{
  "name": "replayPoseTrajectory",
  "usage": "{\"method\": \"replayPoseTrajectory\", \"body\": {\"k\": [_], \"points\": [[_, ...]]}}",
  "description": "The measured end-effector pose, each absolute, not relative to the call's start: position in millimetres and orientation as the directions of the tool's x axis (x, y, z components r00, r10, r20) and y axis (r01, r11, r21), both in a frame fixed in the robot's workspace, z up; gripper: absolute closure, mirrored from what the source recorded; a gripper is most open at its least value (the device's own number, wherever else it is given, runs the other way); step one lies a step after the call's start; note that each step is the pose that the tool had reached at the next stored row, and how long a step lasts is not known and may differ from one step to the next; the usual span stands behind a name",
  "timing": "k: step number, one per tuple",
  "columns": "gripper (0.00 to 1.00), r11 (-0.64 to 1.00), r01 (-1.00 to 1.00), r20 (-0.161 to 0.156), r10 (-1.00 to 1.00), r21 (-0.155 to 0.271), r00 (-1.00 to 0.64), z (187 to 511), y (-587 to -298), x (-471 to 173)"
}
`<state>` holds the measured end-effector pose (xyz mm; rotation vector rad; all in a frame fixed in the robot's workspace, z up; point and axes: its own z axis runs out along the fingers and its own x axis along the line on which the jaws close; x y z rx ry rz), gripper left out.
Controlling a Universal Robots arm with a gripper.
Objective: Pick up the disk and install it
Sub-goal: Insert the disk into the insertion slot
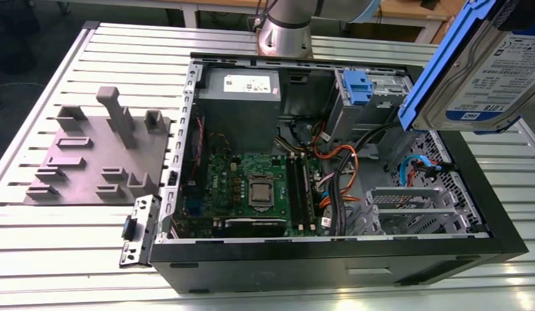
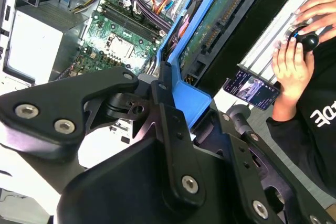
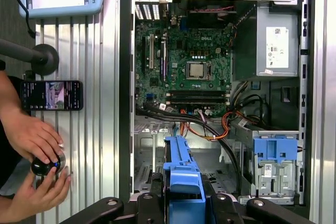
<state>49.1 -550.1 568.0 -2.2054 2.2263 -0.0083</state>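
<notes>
Right now the gripper (image 3: pixel 182 192) is clamped on the disk (image 1: pixel 484 71), a flat rectangular silver-grey metal hard drive with a white-and-blue label, framed by a bright blue plastic bracket. In both wrist views its matte black fingers (image 2: pixel 157 90) press against the bracket's smooth blue end from either side. In the second wrist view the drive's underside shows a green circuit board with rows of small contacts.

In the exterior view the disk is raised in the air at the exterior view's right, steeply tilted with its label side showing, above the open black metal computer case (image 1: pixel 337 249). The case lies on its side on a ribbed aluminium table (image 1: pixel 60 246).

Inside the case sit a green motherboard (image 1: pixel 250 181) with a square silver processor socket, a large grey box with a white sticker (image 1: pixel 239 97), and a loose bundle of orange, black and blue cables (image 1: pixel 337 155). A small blue plastic tab (image 1: pixel 357 87) stands at a perforated steel drive bay.

At the exterior view's left, on the table beside the case, rests a grey moulded plastic fixture (image 1: pixel 86 168) with upright posts and shallow pockets. Behind the case rises the arm's smooth grey cylindrical base (image 1: pixel 285 26).

In the first wrist view a person's two hands (image 3: pixel 34 137) cup a round black knob (image 3: pixel 47 165), near a dark smartphone (image 3: pixel 52 95) lying flat on the table.
</notes>
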Motion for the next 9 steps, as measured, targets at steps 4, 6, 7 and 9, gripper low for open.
{"method": "replayPoseTrajectory", "body": {"k": [4, 6, 7, 9], "points": [[0.64, 0.009, -1.000, -0.002, -1.000, -0.009, -0.009, 567.8, -550.1, 49.1], [0.64, 0.009, -1.000, -0.002, -1.000, -0.009, -0.009, 567.6, -550.1, 49.1], [0.64, 0.009, -1.000, -0.002, -1.000, -0.009, -0.009, 567.6, -550.1, 49.1], [0.64, 0.009, -1.000, -0.002, -1.000, -0.009, -0.009, 566.2, -549.9, 49.2]]}}
